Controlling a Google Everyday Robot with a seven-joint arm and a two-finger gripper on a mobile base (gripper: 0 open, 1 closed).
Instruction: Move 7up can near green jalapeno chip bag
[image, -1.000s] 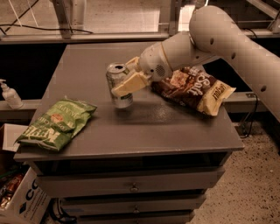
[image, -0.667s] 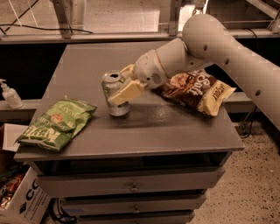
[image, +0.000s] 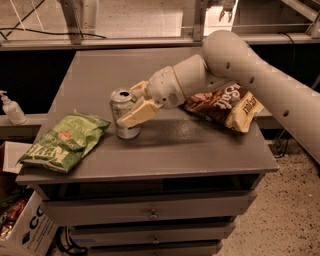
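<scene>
Compared with 1 second ago, the 7up can (image: 119, 111) has come left and toward the front edge, closing on the green jalapeno chip bag (image: 65, 142), which has not shifted. The gripper (image: 131, 104) is clenched on the can, its 2 cream fingers (image: 139, 113) pressing the can's front and back. The can stands upright, its base at or just above the tabletop; which of the 2 cannot be told. Nearest, below the can, are the grey drawers (image: 150, 212) of the cabinet, with a cardboard box (image: 25, 230) on the floor left of them and speckled floor (image: 290, 200) to the right. On the grey tabletop (image: 190, 145), the green bag lies just left of the can, apart from it, reaching the front left corner. A bare strip of tabletop runs from the can to the front edge, and more lies right of the can. Right of and behind the can, a brown-and-cream snack bag (image: 225, 105) lies under the white arm (image: 250, 70). Left of the can, off the table, a pump bottle (image: 11, 107) stands on a lower ledge. Behind the can the tabletop is bare to its far edge.
</scene>
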